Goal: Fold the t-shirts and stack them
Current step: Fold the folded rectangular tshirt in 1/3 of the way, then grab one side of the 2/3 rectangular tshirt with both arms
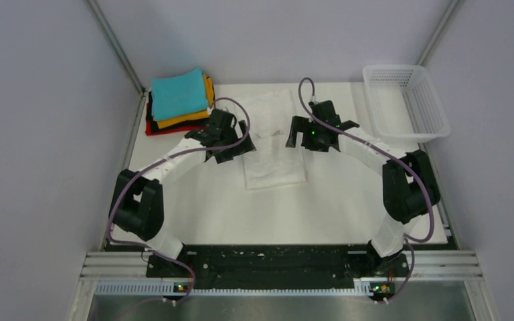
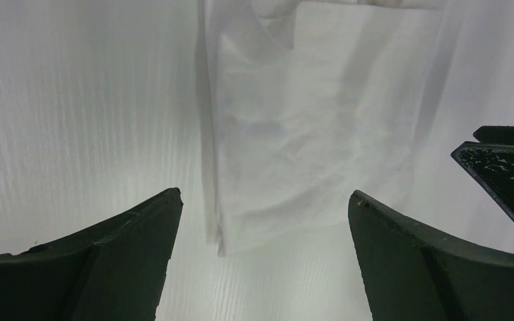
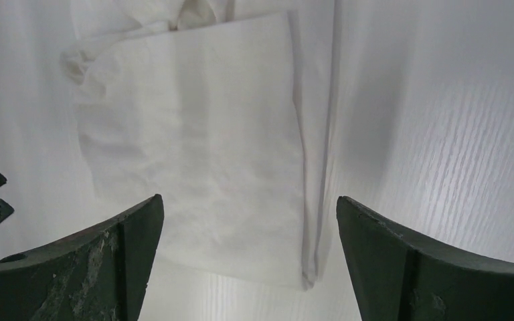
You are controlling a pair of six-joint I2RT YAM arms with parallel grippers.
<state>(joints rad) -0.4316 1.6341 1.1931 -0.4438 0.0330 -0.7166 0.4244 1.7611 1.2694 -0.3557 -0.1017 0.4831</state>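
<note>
You have five t-shirts on the table (image 1: 201, 207). One white t-shirt (image 1: 274, 170) lies flat in the middle, folded lengthwise into a narrow strip. The other four sit stacked in the far left corner: teal shirt (image 1: 177, 93) on top, then orange shirt (image 1: 186, 121), black shirt (image 1: 151, 112) and red shirt (image 1: 162, 130). Your left gripper (image 2: 264, 195) and right gripper (image 3: 249, 198) hang over the white one, side by side. Both have their jaws spread wide and hold nothing. One mesh basket (image 1: 435, 130) sits at the far right.
</note>
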